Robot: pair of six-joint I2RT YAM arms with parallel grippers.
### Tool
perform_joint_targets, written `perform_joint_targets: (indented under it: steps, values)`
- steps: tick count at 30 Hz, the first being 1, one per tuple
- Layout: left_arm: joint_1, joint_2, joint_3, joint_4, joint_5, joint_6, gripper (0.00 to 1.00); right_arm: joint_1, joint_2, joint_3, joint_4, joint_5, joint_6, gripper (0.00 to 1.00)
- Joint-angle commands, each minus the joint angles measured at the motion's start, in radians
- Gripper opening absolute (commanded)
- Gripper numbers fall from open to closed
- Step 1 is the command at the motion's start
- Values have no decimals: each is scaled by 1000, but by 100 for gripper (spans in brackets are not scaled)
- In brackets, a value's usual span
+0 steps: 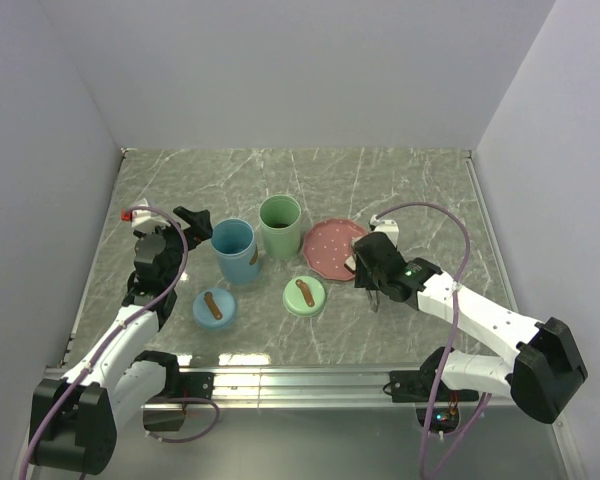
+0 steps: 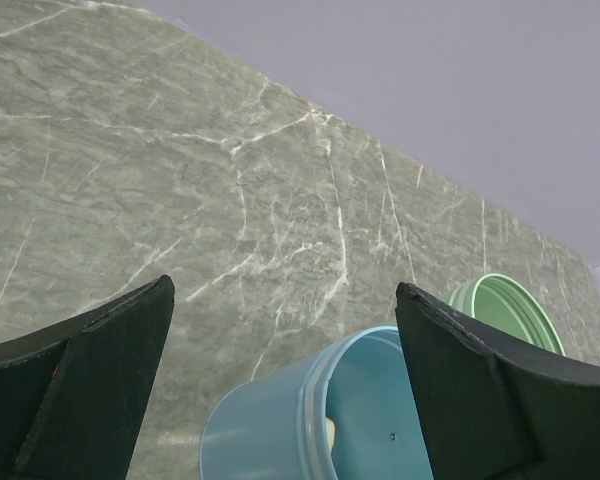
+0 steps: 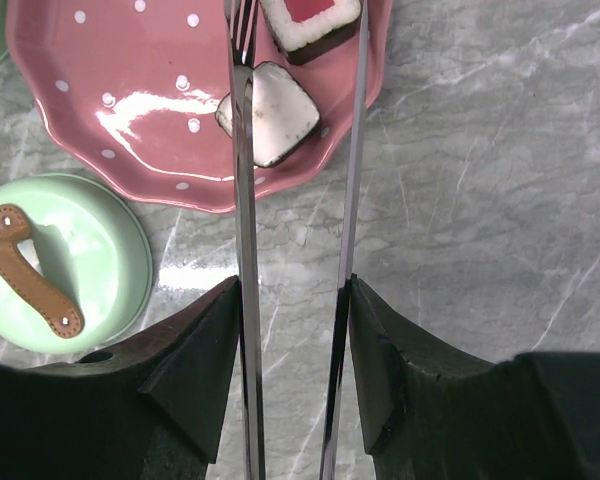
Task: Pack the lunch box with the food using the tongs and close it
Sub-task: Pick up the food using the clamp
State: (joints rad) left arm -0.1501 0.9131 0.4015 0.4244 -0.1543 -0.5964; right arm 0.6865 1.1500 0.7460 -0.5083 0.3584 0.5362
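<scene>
Tongs (image 3: pixel 242 200) in right end effector (image 3: pixel 293 300), tips seemingly above sushi (image 3: pixel 280 115)

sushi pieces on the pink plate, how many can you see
2. A red-centred piece at the top edge of the right wrist view, a white-topped piece just below it. More may lie out of frame.

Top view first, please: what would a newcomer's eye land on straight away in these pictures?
The pink plate right of centre, holding two sushi pieces. The right jaws grip tongs reaching over it. Left of it stand a blue cup and a green cup, both open.
</scene>
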Motion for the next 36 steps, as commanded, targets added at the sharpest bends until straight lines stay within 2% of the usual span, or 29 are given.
perform_joint_targets:
  steps: [1, 8, 15, 18, 31, 36]
  values:
    - [3, -26, -3, 42, 12, -13, 100, -5, -18, 6, -3, 40, 19, 53]
    - [4, -26, -3, 42, 10, -13, 99, -5, -24, -2, 14, 16, 13, 52]
    - [4, -28, -3, 40, 9, -13, 100, -4, 17, 26, 21, 4, -7, 36]
    - [4, -26, -3, 39, 7, -13, 100, -4, 20, 64, 7, 19, -21, 33]
    - [4, -17, 5, 34, -5, -10, 100, 5, 28, 378, -56, 54, -131, 32]
    - [4, -14, 7, 33, -8, -9, 100, 71, 73, 479, -36, 27, -185, 32]
